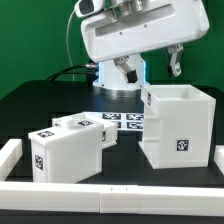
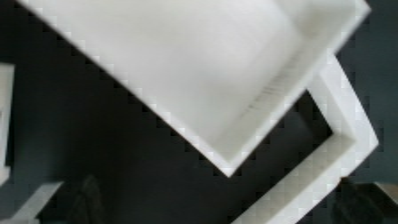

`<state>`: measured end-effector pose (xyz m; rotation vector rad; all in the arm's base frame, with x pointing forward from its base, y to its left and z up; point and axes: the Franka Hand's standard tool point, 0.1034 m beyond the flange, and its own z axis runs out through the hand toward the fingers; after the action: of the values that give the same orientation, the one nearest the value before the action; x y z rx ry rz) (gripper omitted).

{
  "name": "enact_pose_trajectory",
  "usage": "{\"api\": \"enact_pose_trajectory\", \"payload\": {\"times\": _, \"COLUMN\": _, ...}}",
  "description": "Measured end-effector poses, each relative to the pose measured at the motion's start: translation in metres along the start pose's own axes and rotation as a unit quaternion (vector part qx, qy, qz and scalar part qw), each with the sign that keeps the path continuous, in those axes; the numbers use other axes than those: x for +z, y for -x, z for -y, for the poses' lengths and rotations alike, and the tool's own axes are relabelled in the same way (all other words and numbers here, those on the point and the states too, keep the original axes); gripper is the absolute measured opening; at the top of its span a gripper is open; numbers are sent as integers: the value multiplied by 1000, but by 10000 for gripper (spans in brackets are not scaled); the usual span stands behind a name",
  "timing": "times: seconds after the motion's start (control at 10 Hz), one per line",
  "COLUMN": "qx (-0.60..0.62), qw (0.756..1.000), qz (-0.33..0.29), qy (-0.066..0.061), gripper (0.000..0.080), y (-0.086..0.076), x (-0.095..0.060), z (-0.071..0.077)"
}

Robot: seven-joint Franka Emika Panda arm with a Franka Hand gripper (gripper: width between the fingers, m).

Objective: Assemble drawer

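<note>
The large hollow white shell (image 1: 180, 125) of the drawer stands upright with its open side up at the exterior view's right, a tag on its front. Two smaller white trays (image 1: 68, 152) (image 1: 86, 124) sit one behind the other at the exterior view's left. My gripper (image 1: 175, 62) hangs above the shell's back edge, apart from it. In the wrist view the shell (image 2: 187, 70) fills the upper part as a big white face with one corner. My gripper (image 2: 224, 202) shows only as two dark fingertips (image 2: 75, 200) set wide apart, open, with nothing between them.
The marker board (image 1: 125, 120) lies flat between the trays and the shell. Low white border rails (image 1: 110, 196) run along the front and the sides; one bends past the shell in the wrist view (image 2: 334, 150). The arm's base stands behind.
</note>
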<state>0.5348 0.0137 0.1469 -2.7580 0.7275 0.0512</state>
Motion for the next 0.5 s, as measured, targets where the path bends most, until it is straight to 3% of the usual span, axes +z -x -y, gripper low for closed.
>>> {"api": "enact_pose_trajectory", "payload": {"times": 0.1, "qx": -63, "qw": 998, "qz": -4, "qy": 31, "gripper": 649, "y": 4, "x": 3, "z": 3}}
{"api": "enact_pose_trajectory", "payload": {"times": 0.2, "qx": -86, "qw": 995, "qz": -14, "qy": 40, "gripper": 649, "y": 11, "x": 12, "z": 6}}
{"api": "enact_pose_trajectory", "payload": {"times": 0.3, "qx": -65, "qw": 997, "qz": -15, "qy": 31, "gripper": 649, "y": 14, "x": 16, "z": 0}}
{"api": "enact_pose_trajectory", "payload": {"times": 0.5, "qx": -66, "qw": 997, "qz": -14, "qy": 30, "gripper": 649, "y": 12, "x": 14, "z": 2}}
